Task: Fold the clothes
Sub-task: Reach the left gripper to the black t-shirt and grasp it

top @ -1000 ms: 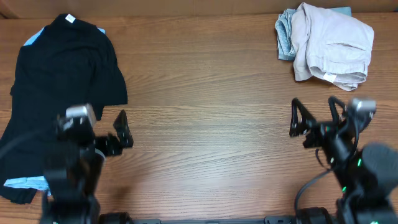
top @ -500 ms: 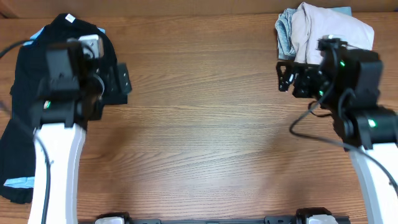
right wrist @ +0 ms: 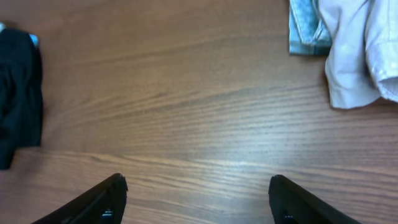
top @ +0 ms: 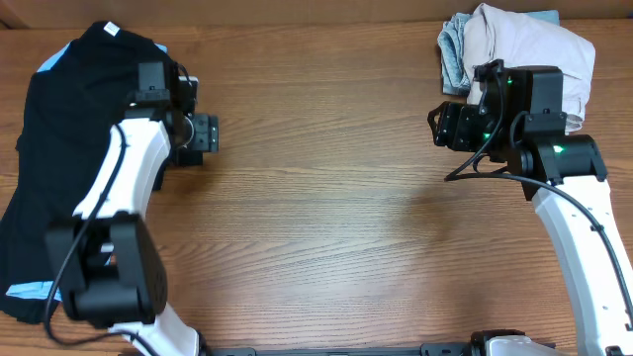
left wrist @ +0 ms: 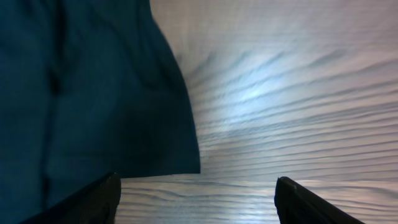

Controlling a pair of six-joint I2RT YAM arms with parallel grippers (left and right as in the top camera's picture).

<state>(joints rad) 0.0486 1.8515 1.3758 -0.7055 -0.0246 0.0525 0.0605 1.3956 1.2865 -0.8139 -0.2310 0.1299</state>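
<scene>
A large black T-shirt [top: 74, 129] with a small white neck label lies crumpled at the table's left; light blue cloth [top: 35, 291] shows under its lower edge. My left gripper [top: 203, 133] is open and empty, just right of the shirt's right edge. In the left wrist view the shirt [left wrist: 87, 87] fills the left half, with my open fingers [left wrist: 196, 199] over bare wood beside its corner. My right gripper [top: 442, 126] is open and empty above the table, left of a pile of clothes. In the right wrist view its fingers [right wrist: 196, 202] are over bare wood.
A pile of pale beige and light blue-grey garments [top: 524, 64] sits at the back right; it also shows in the right wrist view [right wrist: 354, 43]. The black shirt's edge shows at the left of the right wrist view [right wrist: 18, 93]. The wooden table [top: 326, 227] lies between the arms.
Both arms have swung from the front edge up toward the back. The left gripper now sits at the black shirt's right edge; the right gripper is beside the beige pile.
</scene>
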